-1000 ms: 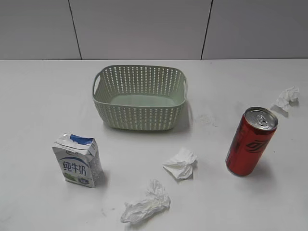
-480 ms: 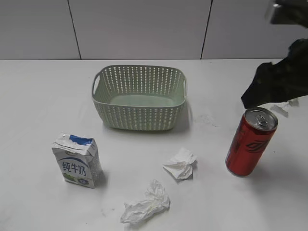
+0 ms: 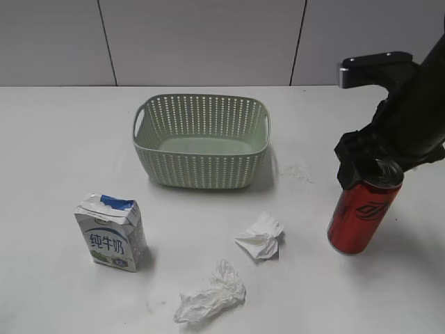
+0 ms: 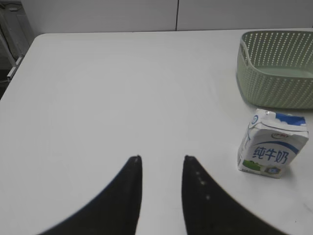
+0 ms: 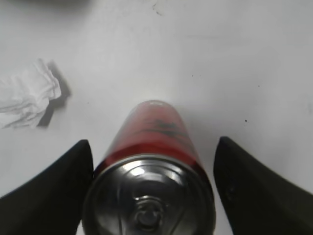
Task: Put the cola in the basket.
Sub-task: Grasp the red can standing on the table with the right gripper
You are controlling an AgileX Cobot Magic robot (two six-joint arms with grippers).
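Observation:
The cola (image 3: 361,217), a tall red can with a silver top, stands upright at the right of the white table. My right gripper (image 3: 369,169) has come down over its top. In the right wrist view the jaws of the right gripper (image 5: 154,143) are open, one either side of the cola (image 5: 152,132); both fingers lie about equally close to it. The pale green basket (image 3: 201,170) is at the back centre, with nothing in it, and also shows in the left wrist view (image 4: 274,88). My left gripper (image 4: 161,157) is open over bare table.
A white-blue milk carton (image 3: 111,233) stands front left and also shows in the left wrist view (image 4: 271,149). Two crumpled tissues (image 3: 261,236) (image 3: 208,296) lie between the carton and the can. One tissue (image 5: 24,95) lies left of the can in the right wrist view.
My right arm has come into view from the upper right and dropped down onto the can's top. The can, basket and carton have not moved.

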